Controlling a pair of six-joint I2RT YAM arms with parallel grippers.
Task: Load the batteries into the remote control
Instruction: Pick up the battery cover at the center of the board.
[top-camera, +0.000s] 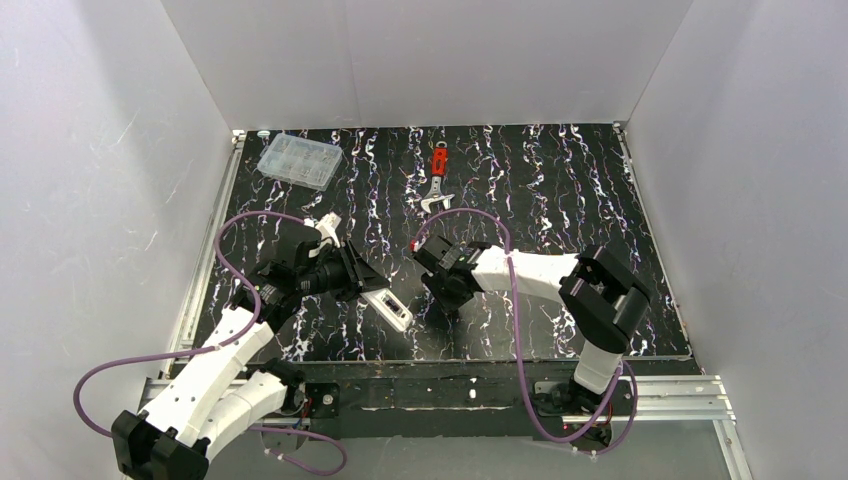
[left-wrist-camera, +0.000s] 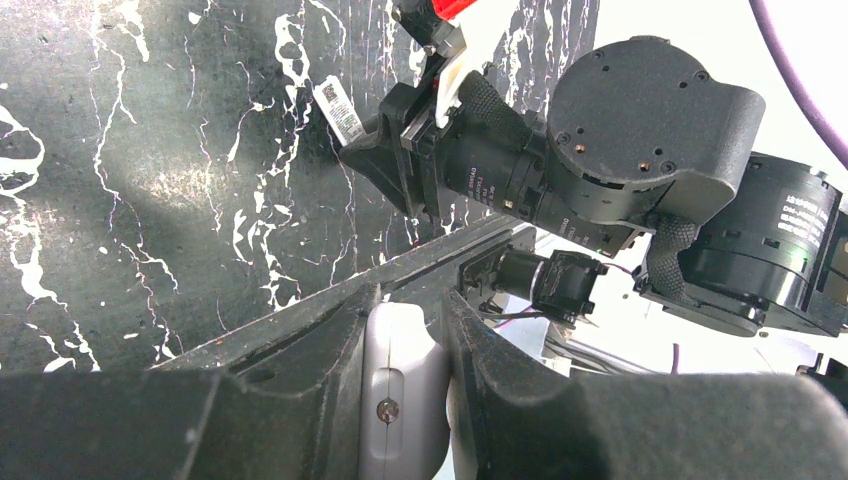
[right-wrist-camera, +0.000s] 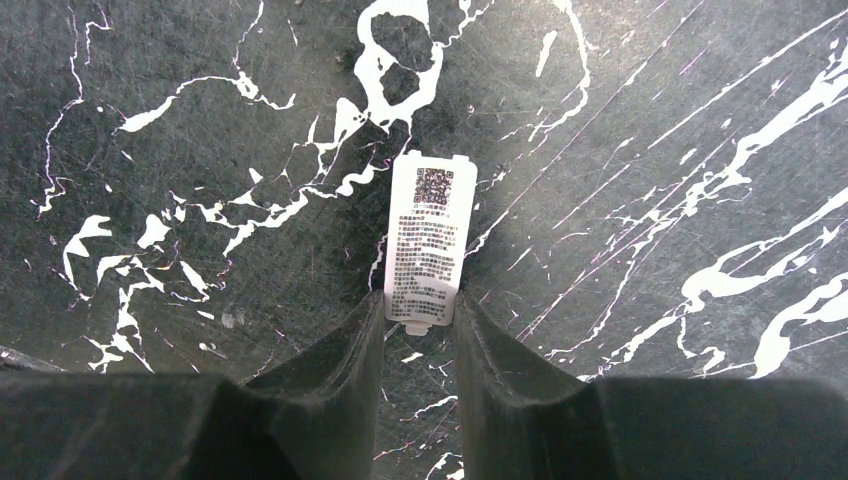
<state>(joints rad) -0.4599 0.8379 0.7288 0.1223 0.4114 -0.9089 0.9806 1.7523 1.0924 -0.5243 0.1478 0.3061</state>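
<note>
Left pincer (left-wrist-camera: 408, 302) clamps the remote control (left-wrist-camera: 400, 395) between its fingers.

Left wrist view: only one narrow end of the slim white rectangular remote control (left-wrist-camera: 400, 400) shows. Its sides are covered by the fingers (left-wrist-camera: 300, 390) of the left claw (left-wrist-camera: 410, 302), and the lower edge cuts off the rest. A red piece (left-wrist-camera: 452, 6) at the top edge is cropped beyond identifying. From above, the right claw (top-camera: 443, 298) hides the small white labelled rectangular piece (right-wrist-camera: 430, 235). Up close, its print is too small to read, and whether the fingertips (right-wrist-camera: 350, 345) press it cannot be told. The clear plastic compartment box (top-camera: 298, 160) holds contents too small to make out.
</note>
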